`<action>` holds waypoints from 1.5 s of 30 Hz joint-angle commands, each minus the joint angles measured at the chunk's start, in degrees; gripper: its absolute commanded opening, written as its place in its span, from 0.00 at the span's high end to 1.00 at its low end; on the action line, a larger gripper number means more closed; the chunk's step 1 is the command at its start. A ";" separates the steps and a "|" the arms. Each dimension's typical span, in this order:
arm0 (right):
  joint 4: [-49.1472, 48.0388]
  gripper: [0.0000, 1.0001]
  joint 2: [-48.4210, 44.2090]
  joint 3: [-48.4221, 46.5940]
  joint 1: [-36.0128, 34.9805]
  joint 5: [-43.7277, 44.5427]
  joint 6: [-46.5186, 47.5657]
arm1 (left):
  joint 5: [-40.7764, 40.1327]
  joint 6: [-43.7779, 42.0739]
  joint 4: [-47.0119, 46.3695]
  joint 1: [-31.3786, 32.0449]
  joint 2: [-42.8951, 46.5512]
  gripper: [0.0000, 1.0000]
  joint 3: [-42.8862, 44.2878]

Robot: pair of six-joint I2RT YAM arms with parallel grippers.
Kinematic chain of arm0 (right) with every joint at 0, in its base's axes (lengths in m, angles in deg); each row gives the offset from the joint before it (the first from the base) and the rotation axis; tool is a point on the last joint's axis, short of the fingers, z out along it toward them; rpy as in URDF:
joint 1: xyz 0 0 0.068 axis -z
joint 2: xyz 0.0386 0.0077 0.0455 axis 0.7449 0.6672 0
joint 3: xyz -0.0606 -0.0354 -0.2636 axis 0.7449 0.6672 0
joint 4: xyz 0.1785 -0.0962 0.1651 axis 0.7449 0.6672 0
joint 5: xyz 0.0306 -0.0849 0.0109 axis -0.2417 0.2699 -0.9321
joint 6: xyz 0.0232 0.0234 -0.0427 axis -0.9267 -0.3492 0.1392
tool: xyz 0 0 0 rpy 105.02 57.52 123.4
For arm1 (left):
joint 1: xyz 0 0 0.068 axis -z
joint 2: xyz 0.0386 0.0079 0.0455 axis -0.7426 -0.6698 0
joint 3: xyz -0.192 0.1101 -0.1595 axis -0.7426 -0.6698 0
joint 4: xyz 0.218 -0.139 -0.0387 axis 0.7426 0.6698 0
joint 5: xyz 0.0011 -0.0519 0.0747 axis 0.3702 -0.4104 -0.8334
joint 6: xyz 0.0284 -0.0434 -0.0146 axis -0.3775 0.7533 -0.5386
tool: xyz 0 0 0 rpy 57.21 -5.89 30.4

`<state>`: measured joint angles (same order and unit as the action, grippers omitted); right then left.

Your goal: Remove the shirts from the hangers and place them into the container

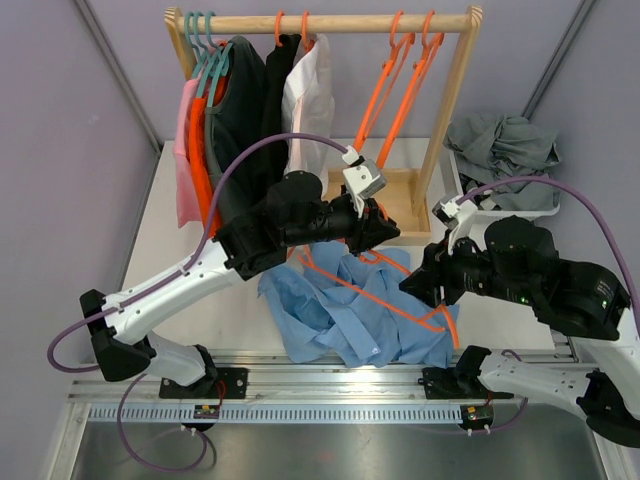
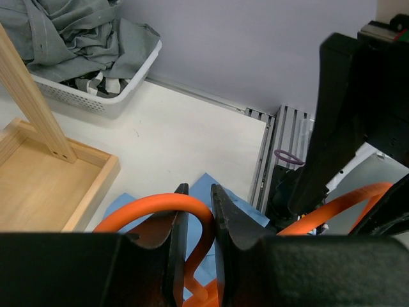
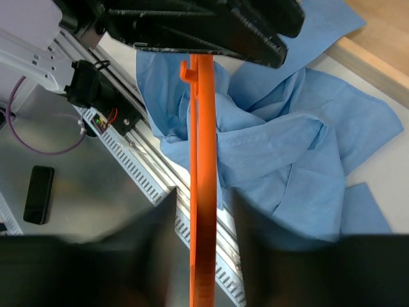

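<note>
Orange hanger (image 3: 203,166) over crumpled blue shirt (image 3: 300,141).

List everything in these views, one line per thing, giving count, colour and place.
rack: one, pale wood, back of the table
hanging shirts: about five, pink, orange, two dark, white, left part of the rail
teal hangers: a few, teal, far left of the rail
empty hangers: two, orange, right part of the rail
light blue shirt: one, light blue, crumpled on the table at the front
held hanger: one, orange, over the light blue shirt
basket: one, white, back right of the table
grey shirts: count unclear, grey, heaped in the basket
table: one, white, under it all
left gripper: one, black, shut on the held hanger's hook
right gripper: one, black, open, fingers either side of the held hanger's bar
</note>
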<state>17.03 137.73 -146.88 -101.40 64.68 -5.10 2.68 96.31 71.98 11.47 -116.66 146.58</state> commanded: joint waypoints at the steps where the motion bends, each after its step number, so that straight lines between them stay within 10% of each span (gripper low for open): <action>1: -2.37 0.73 -0.69 0.65 -0.10 -3.70 -1.33 | -1.05 -1.18 -0.28 0.17 -0.85 1.00 4.51; 4: -2.28 0.97 -1.04 0.74 -0.01 -3.26 -1.51 | -1.57 -0.83 -0.36 0.17 -0.85 1.00 5.13; 8: -1.84 1.00 -1.30 0.21 -0.01 -2.47 -1.16 | -1.75 0.23 -0.28 0.17 -0.67 0.95 6.18; 10: -1.49 1.00 -1.39 -0.23 -0.01 -1.77 -0.81 | -0.79 1.27 -0.80 0.17 -0.15 0.53 5.92; 14: -1.05 1.00 -1.74 -1.37 -0.01 -0.27 -0.36 | 0.97 3.65 -2.82 0.52 0.99 0.01 4.96; 23: -0.26 1.00 -2.27 -3.91 -0.01 4.21 0.78 | -3.50 6.29 -3.44 4.74 9.85 0.01 1.44; 33: -0.43 1.00 -1.48 -11.21 -0.01 10.35 4.02 | -30.92 6.64 -4.85 6.50 32.08 0.01 -14.02; 45: -11.57 1.00 1.06 -19.13 -0.09 27.93 11.67 | -32.16 10.69 -0.63 6.50 35.54 0.01 -19.56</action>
<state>13.05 136.99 -165.39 -101.25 84.02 2.96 -27.17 105.60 72.00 17.68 -81.56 127.54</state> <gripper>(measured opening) 0.096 0.987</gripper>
